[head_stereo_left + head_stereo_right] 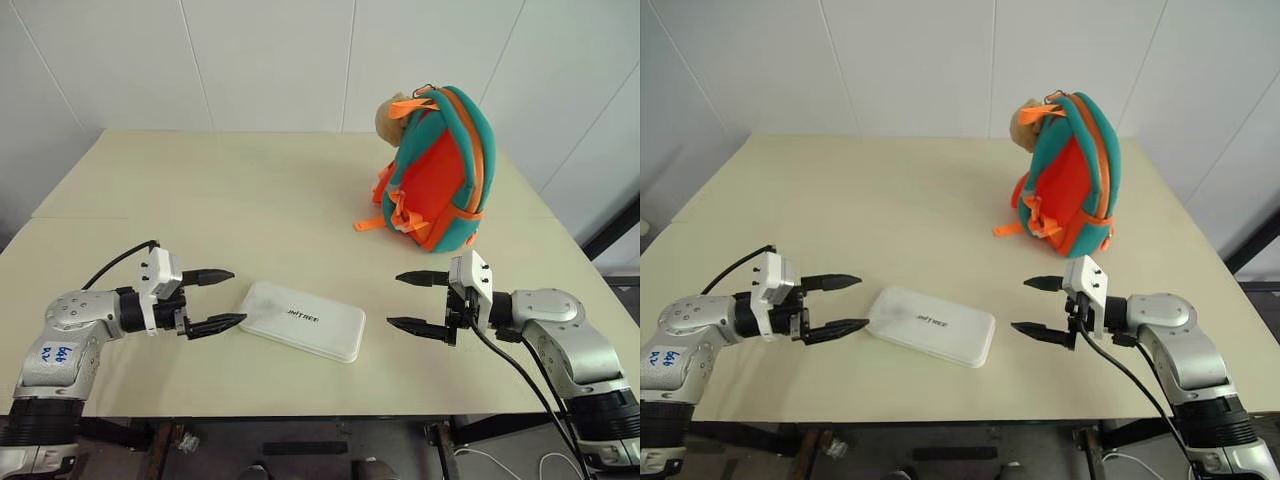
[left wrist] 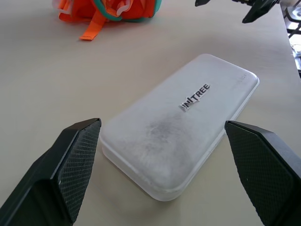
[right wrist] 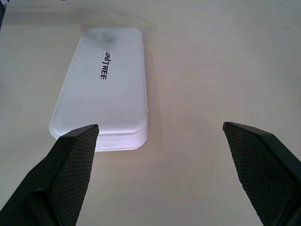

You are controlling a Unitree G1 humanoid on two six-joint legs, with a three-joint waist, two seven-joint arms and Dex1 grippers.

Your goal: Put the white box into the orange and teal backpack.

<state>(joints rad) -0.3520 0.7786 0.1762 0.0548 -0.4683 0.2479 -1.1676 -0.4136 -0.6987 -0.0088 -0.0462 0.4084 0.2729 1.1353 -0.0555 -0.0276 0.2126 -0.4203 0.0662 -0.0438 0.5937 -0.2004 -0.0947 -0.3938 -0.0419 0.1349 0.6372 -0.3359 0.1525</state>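
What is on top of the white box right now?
Nothing rests on the white box. Its top shows small dark lettering and a grey smudge near one end. It lies flat on the table, so the underside and the tabletop beneath it are covered.

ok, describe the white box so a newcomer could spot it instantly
On the cream table, look at the near edge, between the left gripper and right gripper. The white box lies flat there: rounded corners, dark lettering on top, unlike the upright backpack behind.
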